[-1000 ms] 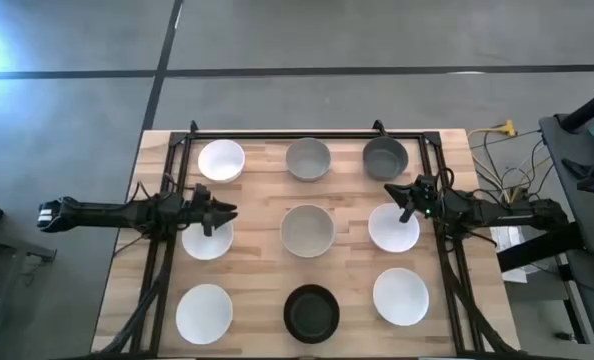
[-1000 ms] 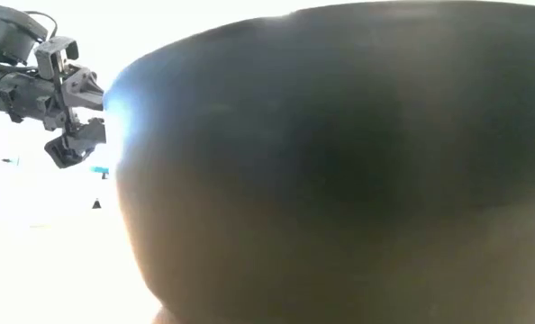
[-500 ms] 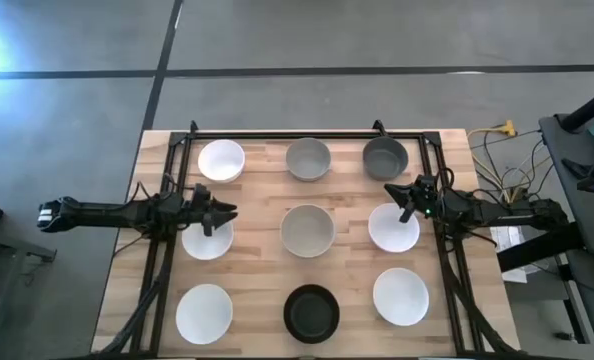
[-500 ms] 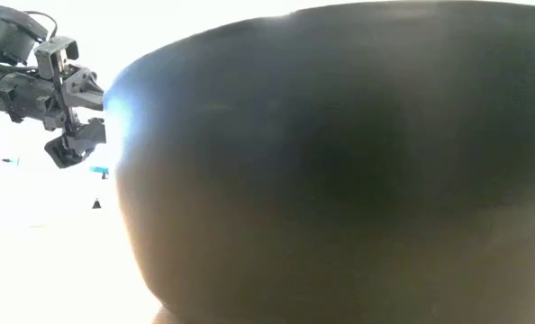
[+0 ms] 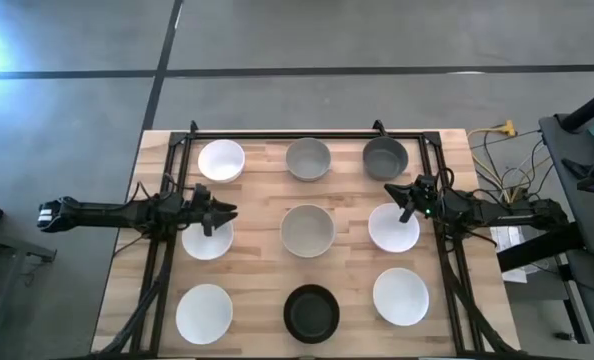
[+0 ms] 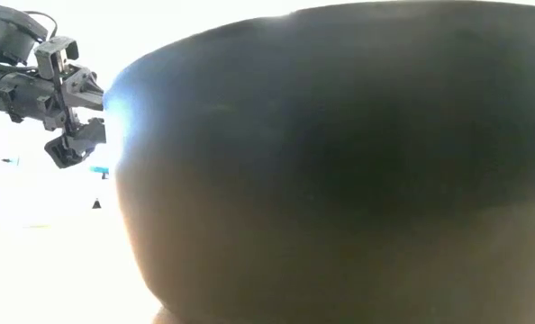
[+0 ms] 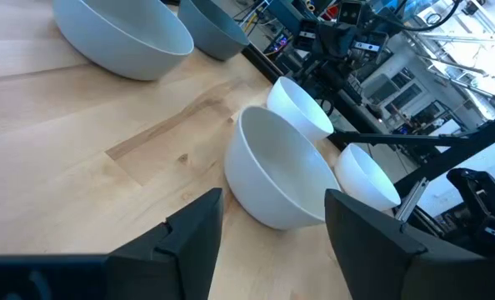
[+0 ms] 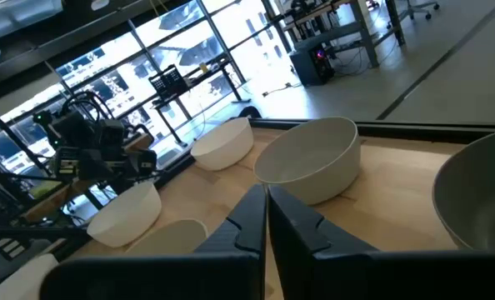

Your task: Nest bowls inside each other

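Observation:
Nine bowls stand upright on their bases in three rows of three on the wooden table. In the far row are a white bowl [image 5: 221,159], a light grey bowl [image 5: 308,158] and a dark grey bowl [image 5: 385,157]. The middle row holds a white bowl [image 5: 207,238], a light grey bowl [image 5: 308,230] [image 7: 285,171] and a white bowl [image 5: 393,228]. Nearest are a white bowl [image 5: 204,312], a black bowl [image 5: 311,312] [image 6: 340,162] and a white bowl [image 5: 400,296]. My left gripper [image 5: 227,212] [image 7: 272,242] hovers open over the middle-left white bowl's far rim. My right gripper [image 5: 395,190] [image 8: 266,218] hovers shut between the dark grey bowl and the middle-right white bowl.
A black metal frame [image 5: 297,134] runs along the table's far edge and down both sides. Cables [image 5: 502,150] lie off the table's right edge. Strips of bare wood separate the bowls. The black bowl fills most of the low view.

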{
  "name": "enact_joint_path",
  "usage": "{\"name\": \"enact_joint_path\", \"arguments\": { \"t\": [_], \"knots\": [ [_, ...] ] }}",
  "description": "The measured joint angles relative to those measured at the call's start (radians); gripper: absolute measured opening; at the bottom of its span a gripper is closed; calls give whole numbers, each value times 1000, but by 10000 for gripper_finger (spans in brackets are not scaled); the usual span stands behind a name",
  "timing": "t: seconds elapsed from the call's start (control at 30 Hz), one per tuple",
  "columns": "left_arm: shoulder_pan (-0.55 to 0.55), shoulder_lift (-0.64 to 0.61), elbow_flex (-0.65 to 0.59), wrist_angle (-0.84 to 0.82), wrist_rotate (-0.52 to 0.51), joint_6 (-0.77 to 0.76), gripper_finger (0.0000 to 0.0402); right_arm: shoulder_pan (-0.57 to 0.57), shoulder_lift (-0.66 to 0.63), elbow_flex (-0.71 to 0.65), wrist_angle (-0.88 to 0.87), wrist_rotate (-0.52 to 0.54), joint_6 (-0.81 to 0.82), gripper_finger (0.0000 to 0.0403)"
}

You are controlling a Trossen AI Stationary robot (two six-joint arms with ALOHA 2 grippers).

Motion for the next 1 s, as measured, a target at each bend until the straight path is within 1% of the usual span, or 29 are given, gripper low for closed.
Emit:
{"name": "enact_joint_path", "arguments": {
  "t": [0.73,0.8,0.9,1.0],
  "knots": [
    [0,0,0,0,0,0,196,0,0,0,6,0,15,9],
    [0,0,0,0,0,0,196,0,0,0,35,-2,76,9],
    [0,0,0,0,0,0,196,0,0,0,83,-2,221,9],
    [0,0,0,0,0,0,196,-3,0,-1,212,1,348,9]
  ]
}}
